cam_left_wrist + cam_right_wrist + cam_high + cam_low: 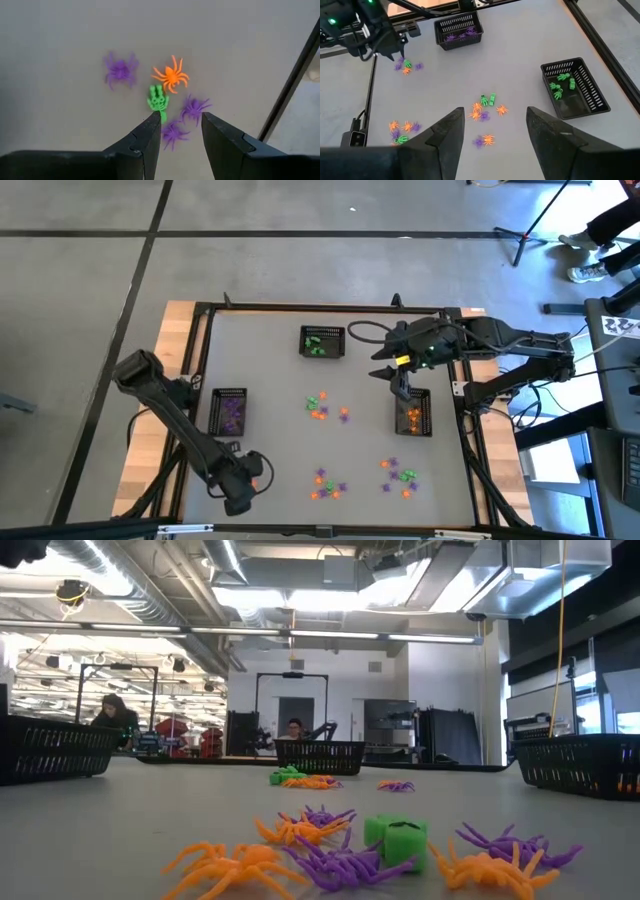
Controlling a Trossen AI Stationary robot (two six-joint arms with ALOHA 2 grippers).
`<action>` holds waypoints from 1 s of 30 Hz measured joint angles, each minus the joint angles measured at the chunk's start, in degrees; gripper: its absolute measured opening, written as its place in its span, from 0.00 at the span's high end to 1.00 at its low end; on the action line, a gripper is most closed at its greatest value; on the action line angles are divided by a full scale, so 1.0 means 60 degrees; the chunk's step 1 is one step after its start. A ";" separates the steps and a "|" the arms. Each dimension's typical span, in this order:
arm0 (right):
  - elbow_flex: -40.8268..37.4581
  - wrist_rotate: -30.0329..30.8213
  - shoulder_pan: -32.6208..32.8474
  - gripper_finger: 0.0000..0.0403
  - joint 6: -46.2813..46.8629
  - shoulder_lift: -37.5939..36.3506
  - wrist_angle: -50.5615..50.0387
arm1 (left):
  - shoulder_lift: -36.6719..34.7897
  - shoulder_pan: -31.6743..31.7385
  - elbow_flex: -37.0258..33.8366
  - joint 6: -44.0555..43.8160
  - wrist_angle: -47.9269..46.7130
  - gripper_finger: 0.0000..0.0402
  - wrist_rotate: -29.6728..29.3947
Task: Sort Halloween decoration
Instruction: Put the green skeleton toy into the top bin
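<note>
The Halloween decoration lies loose on the grey table in three clusters of tiny purple, orange and green trinkets [320, 405] [328, 485] [398, 475]. My left gripper [181, 117] hangs open over the near-left cluster, fingers pointing down. A purple spider [173, 132] shows in the gap below, and a green trinket [158, 100] lies just beyond one fingertip. In the right wrist view that gripper [399, 52] stands beside this cluster [407, 66]. My right gripper [495, 112] is open and holds nothing, high above the right basket [413, 412].
Three black mesh baskets stand on the table: one with green pieces at the far middle [322, 342], one with purple pieces at the left [230, 412], and one with orange pieces at the right. A black frame rail [470, 460] edges the table. People show in the room behind [112, 715].
</note>
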 joint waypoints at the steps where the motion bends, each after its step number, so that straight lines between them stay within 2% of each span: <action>1: 0.0000 -0.0002 0.0000 0.48 0.0001 0.0000 0.0000 | 0.0062 0.0000 0.0000 0.0000 0.0085 0.67 -0.0021; 6: 0.0000 -0.0049 0.0000 0.48 0.0000 0.0000 -0.0004 | 0.0278 0.0058 -0.0286 -0.0267 0.0306 0.67 -0.0042; 15: 0.0000 -0.0049 0.0004 0.48 0.0075 0.0000 -0.0244 | 0.0174 0.0135 -0.1992 -0.1316 0.2811 0.67 0.0578; 19: 0.0000 -0.0049 0.0004 0.48 0.0224 -0.0004 -0.0231 | 0.0167 0.0151 -0.2313 -0.1843 0.3030 0.68 0.0637; 22: 0.0000 -0.0049 0.0004 0.48 0.0231 -0.0004 -0.0248 | 0.0174 0.0197 -0.2342 -0.1923 0.2962 0.73 0.0600; 27: 0.0000 0.0021 0.0000 0.48 0.0233 -0.0004 -0.0197 | 0.0142 0.0380 -0.2272 -0.1861 0.2829 0.94 0.0626; 30: 0.0000 0.0031 0.0000 0.48 0.0229 -0.0004 -0.0197 | -0.0115 0.0594 -0.2207 -0.1744 0.2802 0.97 0.0676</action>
